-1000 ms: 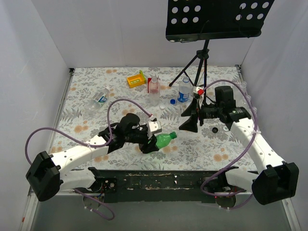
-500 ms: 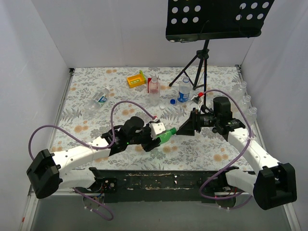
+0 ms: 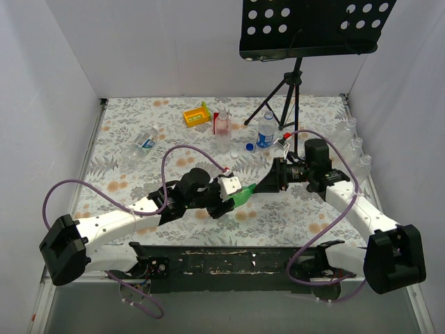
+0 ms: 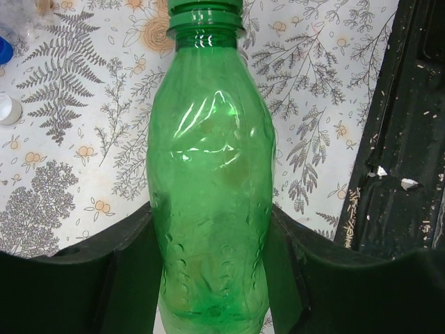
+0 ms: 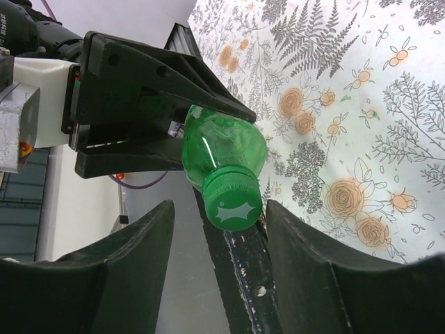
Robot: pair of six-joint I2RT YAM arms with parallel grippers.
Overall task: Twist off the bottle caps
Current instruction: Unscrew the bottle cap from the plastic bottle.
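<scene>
Step in hand, as I read it: getting hold of the cap on the one bottle that is held up.

- Left gripper [image 4: 212, 236] is clenched on the translucent green plastic bottle [image 4: 212, 174], with black fingers [image 4: 132, 271] pressed to both sides of its lower body.
- The bottle is off the table, roughly level over the near middle of the floral-print tablecloth [image 3: 139, 125], neck toward the right arm.
- Right gripper [image 5: 221, 206] is closing. Its broad black fingers [image 5: 132, 271] flank the ribbed green screw cap [image 5: 233, 203], with a sliver of gap on one side and a wider one on the other (no grip yet, by my reading).

Doing it well:
- Centre the cap between the fingers before squeezing, so the squeeze doesn't shove the neck sideways.
- Line the wrist's roll up with the neck.
- Bite on the ribbed skirt, not the flat top.
- The left hold must resist the twist.

Materials:
- Bottle: thin-walled, glossy and waisted, apparently empty. It has small dimples low down and a crease at the shoulder. It will likely buckle, and may spin in the left grip under torque.
- Cap: stiffer, with fine vertical ribs and a pale star mark on its flat top. A collar ring sits just under it.
</scene>
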